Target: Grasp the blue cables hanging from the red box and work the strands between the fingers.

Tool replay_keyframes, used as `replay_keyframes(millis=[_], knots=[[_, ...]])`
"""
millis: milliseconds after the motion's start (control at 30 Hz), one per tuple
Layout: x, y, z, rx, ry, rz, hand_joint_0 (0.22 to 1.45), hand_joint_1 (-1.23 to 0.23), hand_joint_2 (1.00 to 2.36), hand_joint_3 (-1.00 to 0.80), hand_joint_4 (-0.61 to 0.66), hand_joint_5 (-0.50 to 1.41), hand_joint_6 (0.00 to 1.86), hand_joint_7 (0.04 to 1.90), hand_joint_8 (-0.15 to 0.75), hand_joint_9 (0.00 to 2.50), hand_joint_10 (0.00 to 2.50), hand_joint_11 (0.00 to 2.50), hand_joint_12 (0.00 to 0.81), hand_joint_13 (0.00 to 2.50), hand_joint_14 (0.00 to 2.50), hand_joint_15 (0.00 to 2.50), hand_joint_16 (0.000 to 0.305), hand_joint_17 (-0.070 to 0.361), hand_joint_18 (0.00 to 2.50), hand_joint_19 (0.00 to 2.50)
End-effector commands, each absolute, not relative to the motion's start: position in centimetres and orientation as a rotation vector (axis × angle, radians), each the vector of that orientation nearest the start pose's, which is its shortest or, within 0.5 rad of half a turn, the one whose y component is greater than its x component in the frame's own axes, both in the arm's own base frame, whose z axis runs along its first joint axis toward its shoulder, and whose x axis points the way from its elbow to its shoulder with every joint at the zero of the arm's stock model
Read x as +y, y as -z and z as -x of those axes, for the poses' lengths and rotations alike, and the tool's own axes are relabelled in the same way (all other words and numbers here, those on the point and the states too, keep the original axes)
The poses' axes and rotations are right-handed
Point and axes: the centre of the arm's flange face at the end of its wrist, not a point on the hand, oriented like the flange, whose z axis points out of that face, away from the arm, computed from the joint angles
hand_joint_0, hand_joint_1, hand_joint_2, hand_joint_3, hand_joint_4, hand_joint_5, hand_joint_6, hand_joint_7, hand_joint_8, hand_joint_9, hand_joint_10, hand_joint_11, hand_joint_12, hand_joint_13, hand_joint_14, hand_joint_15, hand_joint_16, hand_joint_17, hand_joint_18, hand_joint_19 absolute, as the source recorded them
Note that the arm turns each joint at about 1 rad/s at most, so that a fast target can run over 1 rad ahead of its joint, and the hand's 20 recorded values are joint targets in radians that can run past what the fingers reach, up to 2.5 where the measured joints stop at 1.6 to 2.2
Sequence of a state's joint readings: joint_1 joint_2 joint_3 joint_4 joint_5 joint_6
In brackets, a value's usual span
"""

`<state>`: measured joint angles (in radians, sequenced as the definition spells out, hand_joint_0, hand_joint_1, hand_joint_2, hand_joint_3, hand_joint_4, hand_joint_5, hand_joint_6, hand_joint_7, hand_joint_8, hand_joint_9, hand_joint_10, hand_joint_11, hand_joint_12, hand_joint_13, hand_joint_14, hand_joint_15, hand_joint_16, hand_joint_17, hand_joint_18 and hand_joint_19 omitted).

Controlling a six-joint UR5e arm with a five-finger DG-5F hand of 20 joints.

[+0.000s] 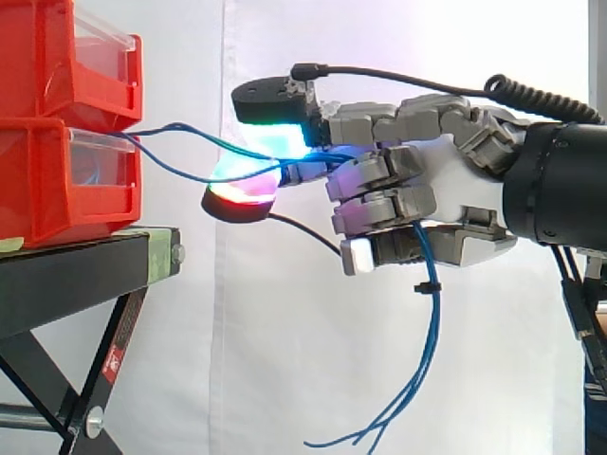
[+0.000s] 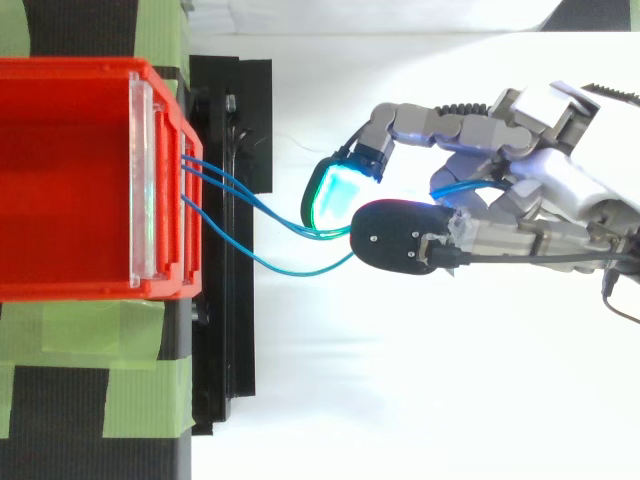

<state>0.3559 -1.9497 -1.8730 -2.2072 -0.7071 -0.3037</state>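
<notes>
The hand [image 1: 446, 194] reaches in from the right with its fingers curled round the blue cables [image 1: 432, 322], so it is gripping them. The glowing fingertips [image 1: 275, 142] close on the strands just ahead of the palm. In the top view a green-lit pad [image 2: 335, 195] and the dark back of another pad [image 2: 395, 237] meet where the strands enter the hand.

The cables leave the front of the lower red bin [image 1: 57, 180], cross the open gap in shallow curves, pass through the hand and hang loose below it. Their free ends fan out near the bottom of the side view. At least 3 strands show leaving the bin from above.

They look thin, light and limp, with smooth sheathing that would likely slip between pads. The span between bin and fingertips has little slack, so hard pulling could drag the bin. The best hold is probably the bundled stretch inside the palm, near the small black tie [image 1: 427, 284].

2 red bins sit stacked on a black stand [image 1: 76, 275], with green tape [image 2: 140, 390] on its top. A white curtain [image 1: 379, 38] hangs behind.
</notes>
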Motion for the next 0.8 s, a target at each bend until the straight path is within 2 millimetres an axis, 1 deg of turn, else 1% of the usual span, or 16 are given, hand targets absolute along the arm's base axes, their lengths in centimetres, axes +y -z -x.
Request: replay_keyframes(millis=[0,100,133,200,233,300,333,367,433,500,533,600,667,700,733,767], knots=[[-0.45,-23.0,-58.78,0.795,-0.772,-1.216,0.77,-0.69,1.01,-0.21,0.27,0.43,0.08,1.42,0.532,1.78,2.5,2.5,0.684,1.96,2.5,1.71,0.243,0.182,2.5,0.6],[-0.45,-22.98,-58.77,0.797,-0.771,-1.217,0.82,-0.72,1.02,-0.16,0.24,0.39,0.15,1.41,0.532,1.78,2.5,2.5,0.684,1.96,2.5,1.71,0.243,0.182,2.5,0.6],[-0.45,-22.98,-58.77,0.797,-0.771,-1.217,0.88,-0.73,1.02,-0.04,0.22,0.35,0.25,1.36,0.532,1.78,2.5,2.5,0.684,1.96,2.5,1.71,0.243,0.182,2.5,0.6],[-0.45,-23.0,-58.78,0.795,-0.772,-1.216,0.93,-0.73,1.02,0.09,0.21,0.3,0.37,1.32,0.532,1.78,2.5,2.5,0.684,1.96,2.5,1.71,0.243,0.182,2.5,0.6],[-0.45,-23.0,-58.78,0.795,-0.772,-1.216,0.94,-0.72,1.01,0.14,0.21,0.28,0.45,1.28,0.532,1.78,2.5,2.5,0.684,1.96,2.5,1.71,0.243,0.182,2.5,0.6],[-0.45,-23.0,-58.78,0.795,-0.772,-1.216,0.94,-0.69,1.01,0.17,0.21,0.27,0.52,1.22,0.532,1.78,2.5,2.5,0.684,1.96,2.5,1.71,0.243,0.182,2.5,0.6],[-0.45,-23.0,-58.78,0.795,-0.772,-1.216,0.88,-0.68,1.0,0.07,0.23,0.28,0.5,1.21,0.532,1.78,2.5,2.5,0.684,1.96,2.5,1.71,0.243,0.182,2.5,0.6],[-0.45,-23.0,-58.78,0.795,-0.772,-1.216,0.86,-0.67,1.0,0.01,0.24,0.3,0.47,1.21,0.532,1.78,2.5,2.5,0.684,1.96,2.5,1.71,0.243,0.182,2.5,0.6],[-0.45,-22.98,-58.77,0.797,-0.771,-1.217,0.83,-0.65,1.01,-0.2,0.23,0.36,0.24,1.32,0.532,1.78,2.5,2.5,0.684,1.96,2.5,1.71,0.243,0.182,2.5,0.6],[-0.45,-22.98,-58.77,0.797,-0.771,-1.217,0.92,-0.63,1.01,-0.05,0.23,0.4,0.09,1.38,0.532,1.78,2.5,2.5,0.684,1.96,2.5,1.71,0.243,0.182,2.5,0.6],[-0.44,-23.04,-58.81,0.795,-0.772,-1.216,0.98,-0.63,1.01,0.11,0.22,0.44,0.0,1.42,0.532,1.78,2.5,2.5,0.684,1.96,2.5,1.71,0.243,0.182,2.5,0.6],[-0.45,-22.98,-58.77,0.797,-0.771,-1.217,1.01,-0.63,1.01,0.13,0.21,0.45,0.0,1.39,0.532,1.78,2.5,2.5,0.684,1.96,2.5,1.71,0.243,0.182,2.5,0.6],[-0.45,-22.98,-58.77,0.797,-0.771,-1.217,0.88,-0.64,1.01,-0.18,0.23,0.45,0.01,1.34,0.532,1.78,2.5,2.5,0.684,1.96,2.5,1.71,0.243,0.182,2.5,0.6],[-0.45,-22.98,-58.77,0.797,-0.771,-1.217,0.82,-0.62,1.02,-0.4,0.22,0.43,0.01,1.33,0.532,1.78,2.5,2.5,0.684,1.96,2.5,1.71,0.243,0.182,2.5,0.6],[-0.45,-22.98,-58.77,0.797,-0.771,-1.217,0.8,-0.61,1.02,-0.55,0.18,0.42,0.01,1.34,0.532,1.78,2.5,2.5,0.684,1.96,2.5,1.71,0.243,0.182,2.5,0.6],[-0.45,-22.98,-58.77,0.797,-0.771,-1.217,0.8,-0.61,1.02,-0.58,0.18,0.42,0.01,1.34,0.532,1.78,2.5,2.5,0.684,1.96,2.5,1.71,0.243,0.182,2.5,0.6]])
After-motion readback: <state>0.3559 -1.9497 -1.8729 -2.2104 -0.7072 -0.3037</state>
